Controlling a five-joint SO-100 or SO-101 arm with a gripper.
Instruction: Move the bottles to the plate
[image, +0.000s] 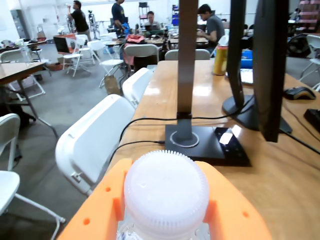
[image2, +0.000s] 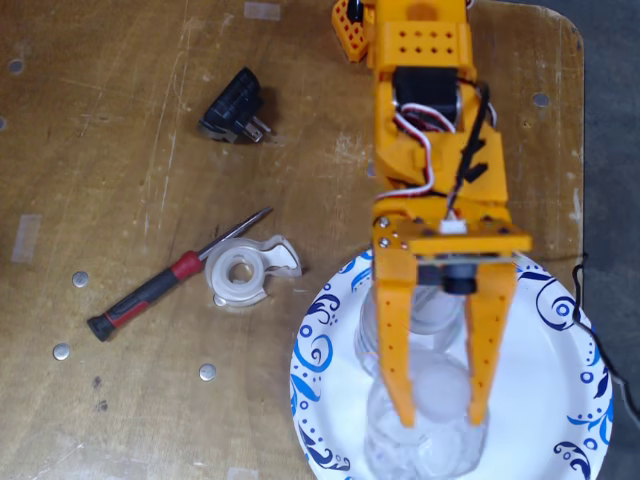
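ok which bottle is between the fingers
The bottle nearer the bottom edge of the fixed view; the other bottle sits behind it on the plate, under the wrist.

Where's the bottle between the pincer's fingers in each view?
Wrist view: the bottle sits bottom centre, its white cap filling the gap between the orange pincer fingers.
Fixed view: the bottle is at lower right, over the plate, between the fingers.
Shared landmark: the orange fingers flanking the cap.
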